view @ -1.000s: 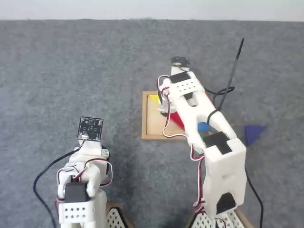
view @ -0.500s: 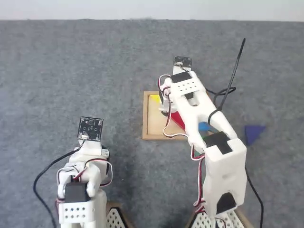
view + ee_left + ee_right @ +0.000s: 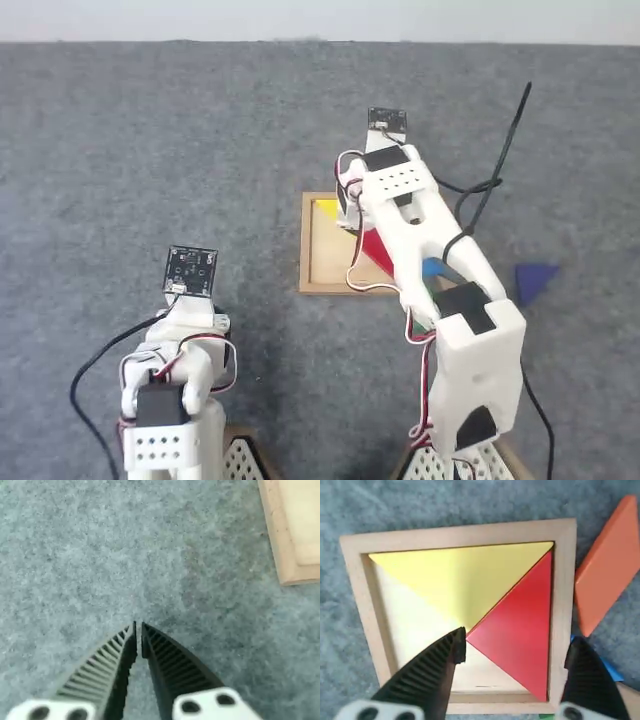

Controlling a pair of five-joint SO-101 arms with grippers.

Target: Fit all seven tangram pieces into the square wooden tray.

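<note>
The right claw (image 3: 516, 639) is hanging wide open above the square wooden tray (image 3: 355, 580) and is gripping nothing. One of its two ribbed fingers (image 3: 445, 660) is showing over the tray's bare floor. The other is showing beyond the tray's rim, and the red piece is lying between them.

Two pieces are sitting inside the tray: one large yellow triangle (image 3: 462, 577) and one large red triangle (image 3: 520, 635). They are meeting flush along a shared edge and each is pressing against one inner wall. The rest of the tray floor is showing as plain wood.

At least four more pieces can be counted outside the tray.
- One orange parallelogram (image 3: 607, 565) is lying on the counter just beside the outer wall on the red triangle's side. Whether it is touching that wall cannot be told.
- One light blue piece (image 3: 602, 667) is peeking out beside it. The claw is hiding most of it, so its shape cannot be told.
- One green piece is showing only in part, just outside the tray.
- One dark blue triangle (image 3: 535, 280) is lying on the grey counter (image 3: 150, 130), well apart from the tray and on the far side of the right arm (image 3: 420, 230), which is stretching across the tray.

The left claw (image 3: 138, 626) is hanging low over the counter. Its two fingers are showing only a thin slit between them and are holding nothing. One corner of the tray is lying near it. The left arm (image 3: 175, 390) is sitting folded back, well apart from the pieces.
</note>
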